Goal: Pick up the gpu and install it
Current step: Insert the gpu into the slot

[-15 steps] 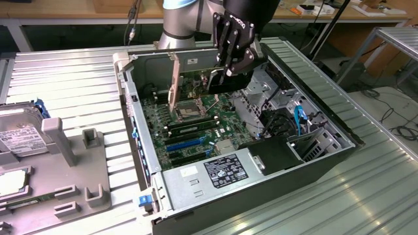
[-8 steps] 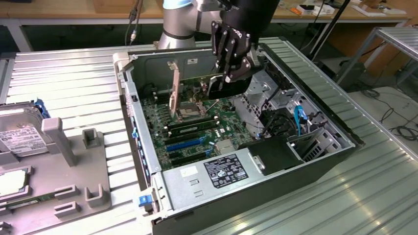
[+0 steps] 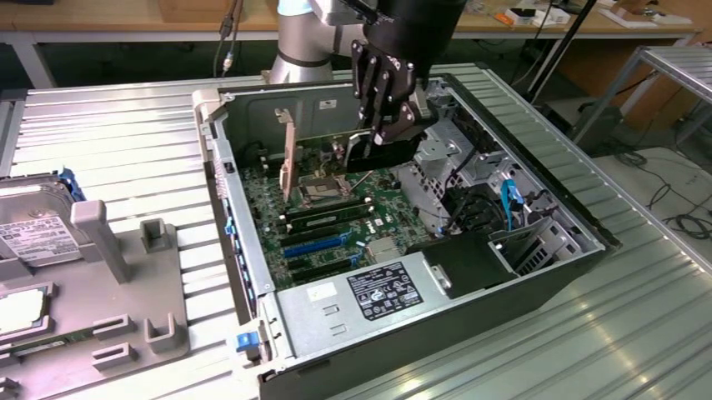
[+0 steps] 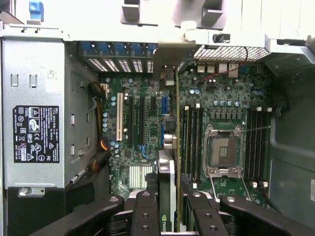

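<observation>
While gripper (image 4: 171, 212) clamps it, gpu (image 4: 166, 169) edge-on over motherboard (image 4: 226, 110)

Bright, diffuse overhead light. Glare bleaches the case rim (image 4: 98, 30) in the wrist view; the table (image 3: 645, 325) reflects softly; the gpu (image 4: 166, 191) edge glints.

Black gripper (image 4: 172, 219). Grey-and-black gpu (image 4: 166, 183), green logo patch near edge. Green motherboard (image 4: 142, 147) dotted with silver; white slot (image 4: 119, 123), blue slot (image 4: 165, 105). Silver-grey power supply (image 3: 333, 304), black label (image 4: 35, 133) with white print. Ribbed silver tabletop (image 3: 634, 333). Blue clip (image 3: 246, 342). Blue cable (image 3: 513, 200). Black case (image 3: 489, 312). Silver hard drive (image 3: 39, 237), white sticker, black print.
</observation>
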You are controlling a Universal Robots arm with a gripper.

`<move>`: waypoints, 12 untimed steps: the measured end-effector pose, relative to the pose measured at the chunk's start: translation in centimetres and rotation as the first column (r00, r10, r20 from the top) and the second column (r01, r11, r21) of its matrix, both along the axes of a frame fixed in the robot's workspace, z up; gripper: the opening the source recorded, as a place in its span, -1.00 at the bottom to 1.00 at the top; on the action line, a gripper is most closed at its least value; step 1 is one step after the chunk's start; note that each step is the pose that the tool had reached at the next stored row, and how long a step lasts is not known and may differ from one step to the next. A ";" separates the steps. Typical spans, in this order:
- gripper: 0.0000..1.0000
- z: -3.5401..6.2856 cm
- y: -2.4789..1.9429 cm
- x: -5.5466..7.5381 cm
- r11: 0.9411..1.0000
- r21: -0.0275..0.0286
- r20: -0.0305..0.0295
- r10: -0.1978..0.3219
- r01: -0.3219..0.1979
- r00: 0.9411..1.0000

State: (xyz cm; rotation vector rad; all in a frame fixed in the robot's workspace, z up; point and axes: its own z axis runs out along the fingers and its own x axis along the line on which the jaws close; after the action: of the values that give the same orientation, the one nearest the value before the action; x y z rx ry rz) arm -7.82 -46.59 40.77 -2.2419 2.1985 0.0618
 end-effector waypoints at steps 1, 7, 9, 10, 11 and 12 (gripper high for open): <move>-0.45 0.00 0.00 0.0 1.000 0.000 0.000 -0.001 0.001 1.000; -0.45 -0.29 0.00 0.0 1.000 0.000 0.000 -0.030 0.030 1.000; -0.45 -0.50 0.00 0.0 0.999 0.000 0.001 -0.032 0.032 0.999; -0.45 -0.63 0.00 0.0 0.999 0.000 0.001 -0.034 0.034 0.999; -0.45 -0.79 0.00 0.0 0.999 0.000 0.002 -0.035 0.035 0.999; -0.45 -0.95 0.04 -0.1 0.999 0.000 0.002 -0.036 0.036 0.999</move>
State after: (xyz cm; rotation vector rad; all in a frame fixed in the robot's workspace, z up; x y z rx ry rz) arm -7.89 -46.55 39.82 -2.2008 2.2364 0.0591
